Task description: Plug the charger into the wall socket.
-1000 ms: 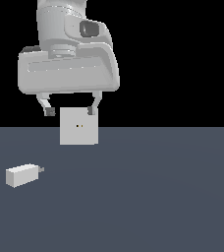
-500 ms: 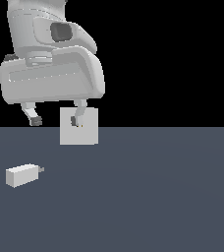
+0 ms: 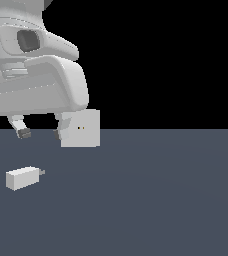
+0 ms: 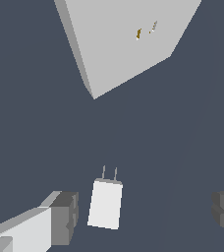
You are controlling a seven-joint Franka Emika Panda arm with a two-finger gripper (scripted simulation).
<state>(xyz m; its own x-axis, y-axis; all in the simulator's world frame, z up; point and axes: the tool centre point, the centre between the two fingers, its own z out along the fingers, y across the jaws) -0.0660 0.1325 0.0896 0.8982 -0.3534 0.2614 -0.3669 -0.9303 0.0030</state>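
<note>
The charger (image 3: 22, 178) is a small white block lying on the dark floor at the exterior view's left, its short grey prongs pointing to that view's right. The wall socket (image 3: 84, 129) is an off-white square panel standing upright behind it, two tiny holes at its centre. My gripper (image 3: 40, 133) hangs open above the charger, empty, fingers apart. In the wrist view the charger (image 4: 105, 202) lies between the two dark fingertips (image 4: 66, 218), its prongs pointing toward the socket (image 4: 128, 34).
The dark grey floor (image 3: 151, 200) spreads flat around both things. The gripper's large white body (image 3: 36, 85) covers the socket's upper left corner in the exterior view.
The gripper has moved toward the exterior view's left and come lower and nearer, from in front of the socket to above the charger. Charger and socket have not moved.
</note>
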